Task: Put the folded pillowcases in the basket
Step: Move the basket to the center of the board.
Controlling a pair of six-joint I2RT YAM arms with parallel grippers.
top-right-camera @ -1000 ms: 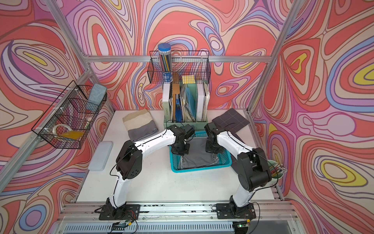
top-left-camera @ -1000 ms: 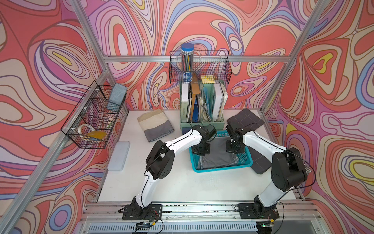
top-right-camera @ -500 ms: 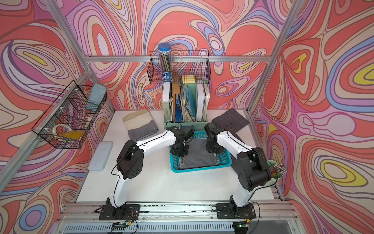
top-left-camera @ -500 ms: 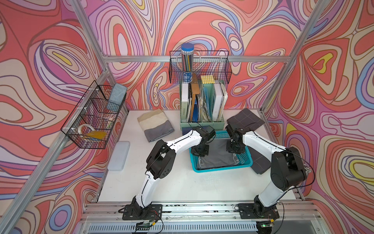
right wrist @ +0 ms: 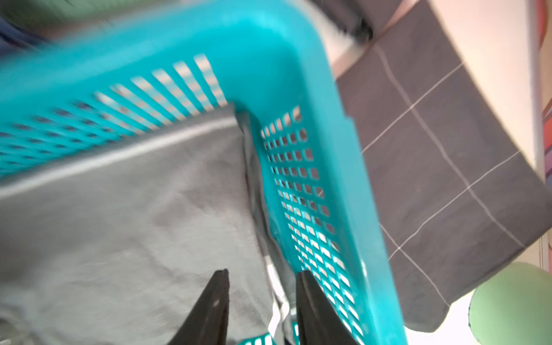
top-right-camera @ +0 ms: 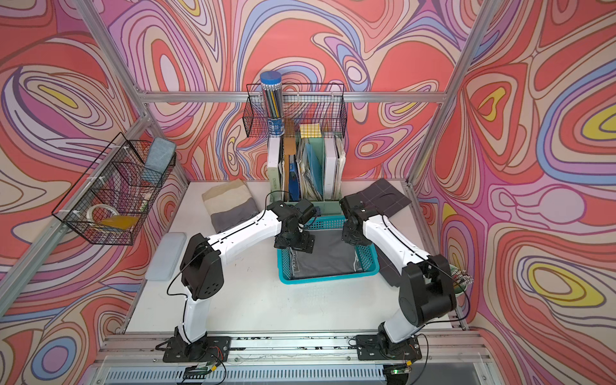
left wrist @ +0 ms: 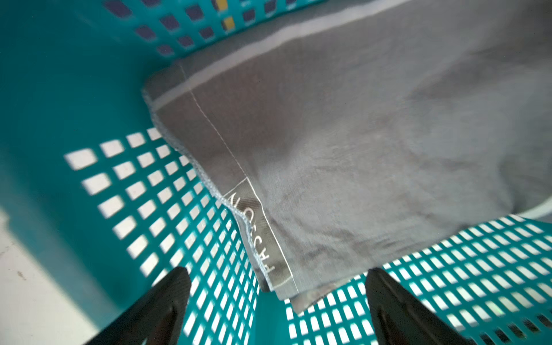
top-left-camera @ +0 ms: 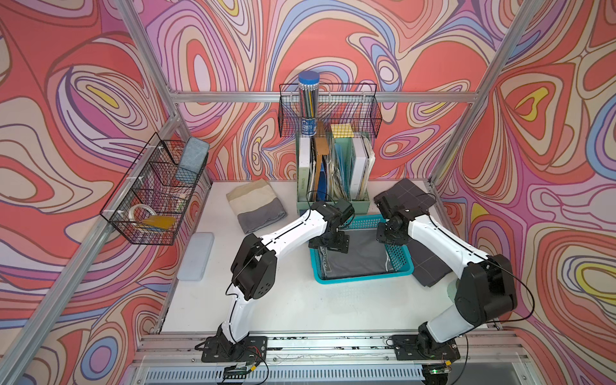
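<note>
Letting go of the folded grey pillowcase (top-left-camera: 358,255), judging by the pose: laid flat inside the turquoise basket (top-left-camera: 363,278), right of centre in both top views. Left gripper (left wrist: 276,270) with fingers spread wide, clamping nothing, over the labelled cloth corner low in the left wrist view. Right gripper (right wrist: 262,271) with fingers partly apart, nothing pinched, close beside the basket wall. Next, probably: lifting both straight up without snagging cloth or rim. Counting: one pillowcase, one turquoise basket, two grippers, two black wire baskets (top-left-camera: 156,196), one striped folded cloth (top-left-camera: 256,205), two dark checked cloths (top-left-camera: 430,270).
</note>
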